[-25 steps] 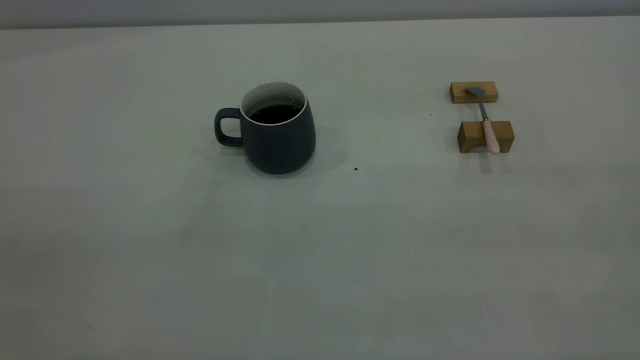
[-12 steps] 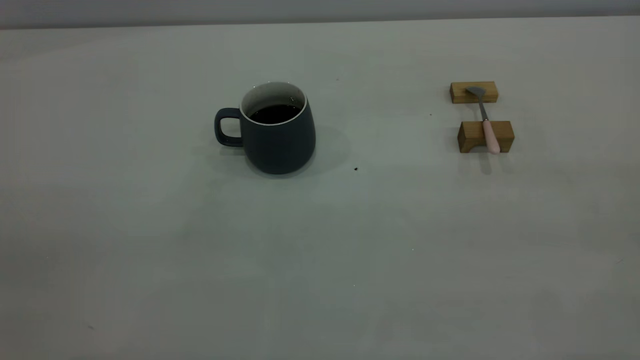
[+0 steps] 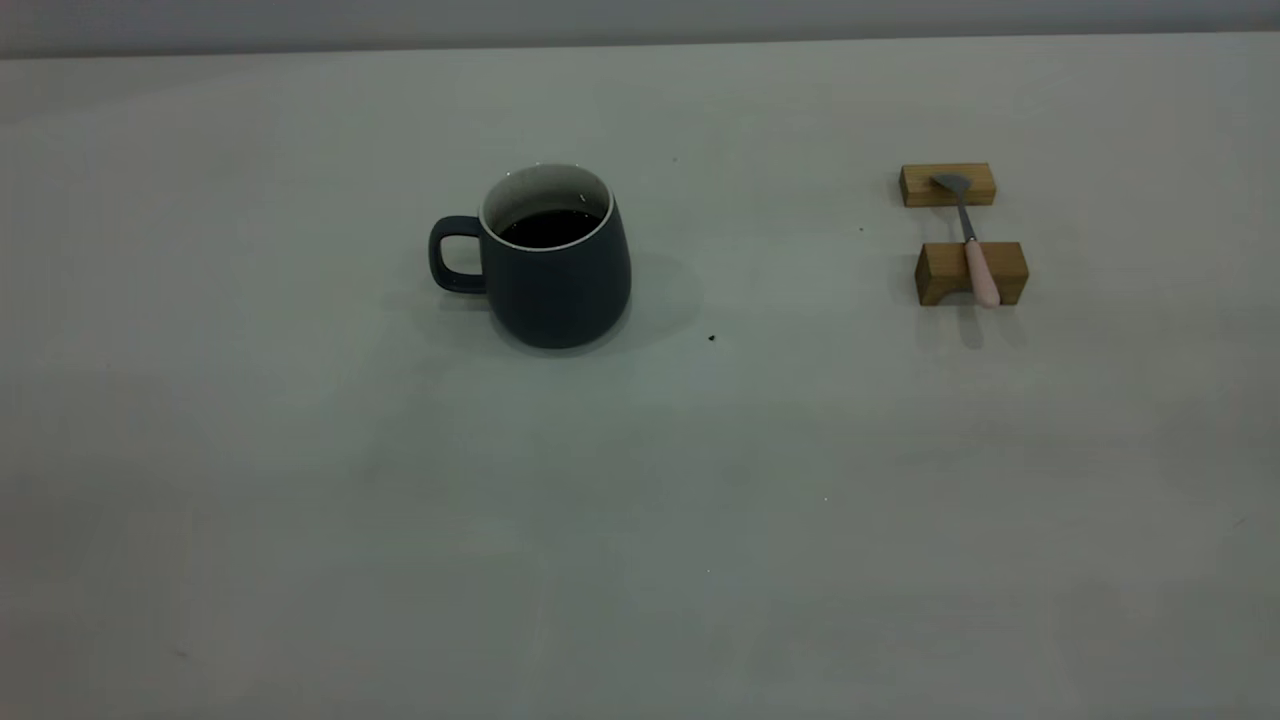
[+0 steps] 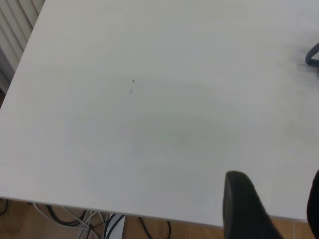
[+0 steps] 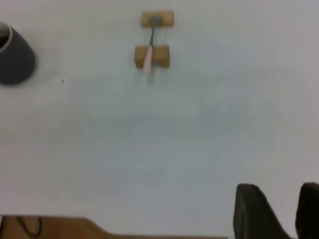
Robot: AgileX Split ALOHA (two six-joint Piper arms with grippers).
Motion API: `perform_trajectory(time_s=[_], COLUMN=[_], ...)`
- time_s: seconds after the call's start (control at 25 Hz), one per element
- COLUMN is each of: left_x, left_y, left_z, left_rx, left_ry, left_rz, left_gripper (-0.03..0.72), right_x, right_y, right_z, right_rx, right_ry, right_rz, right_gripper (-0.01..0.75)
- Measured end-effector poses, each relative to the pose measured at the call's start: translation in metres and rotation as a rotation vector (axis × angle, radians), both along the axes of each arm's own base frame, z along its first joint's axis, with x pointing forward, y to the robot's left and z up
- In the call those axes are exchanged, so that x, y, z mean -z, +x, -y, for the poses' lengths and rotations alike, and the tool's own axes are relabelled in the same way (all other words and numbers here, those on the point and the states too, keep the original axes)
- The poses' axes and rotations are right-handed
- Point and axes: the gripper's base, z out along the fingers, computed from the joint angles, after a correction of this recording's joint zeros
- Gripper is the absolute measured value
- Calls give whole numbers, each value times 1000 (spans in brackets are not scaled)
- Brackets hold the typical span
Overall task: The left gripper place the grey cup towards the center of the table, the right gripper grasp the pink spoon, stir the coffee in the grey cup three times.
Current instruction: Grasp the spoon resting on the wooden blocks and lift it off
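The grey cup stands upright on the table, a little left of the middle, its handle pointing left. Dark coffee fills it partway. The pink spoon lies at the right across two wooden blocks, bowl on the far one. Neither gripper shows in the exterior view. In the left wrist view my left gripper hangs open over the table's edge, with only the cup's handle far off. In the right wrist view my right gripper is open and empty, far from the spoon and cup.
The far wooden block and the near wooden block hold the spoon off the table. A small dark speck lies right of the cup. Cables hang below the table's edge in the left wrist view.
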Motion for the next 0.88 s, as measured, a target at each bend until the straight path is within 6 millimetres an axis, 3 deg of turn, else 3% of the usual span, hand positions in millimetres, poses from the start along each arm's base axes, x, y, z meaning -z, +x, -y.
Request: perform_trajectory(time_s=[0.2, 0.4, 0.56, 0.76, 0.88], left_x=[0, 0, 0, 0, 0], left_y=[0, 0, 0, 0, 0], left_z=[0, 0, 0, 0, 0], left_rx=[0, 0, 0, 0, 0], left_ry=[0, 0, 0, 0, 0], left_rz=[1, 1, 1, 1, 1], left_gripper=[388, 388, 388, 388, 388], right_x=[-9, 4, 34, 92, 127], right_y=[69, 148, 210, 274, 301], right_z=[0, -5, -11, -37, -58], right_rx=[28, 20, -20, -108, -161], right_ry=[-15, -3, -2, -34, -56], right_rz=[-174, -311, -444, -579, -643], right_gripper=[377, 595, 705, 715, 710])
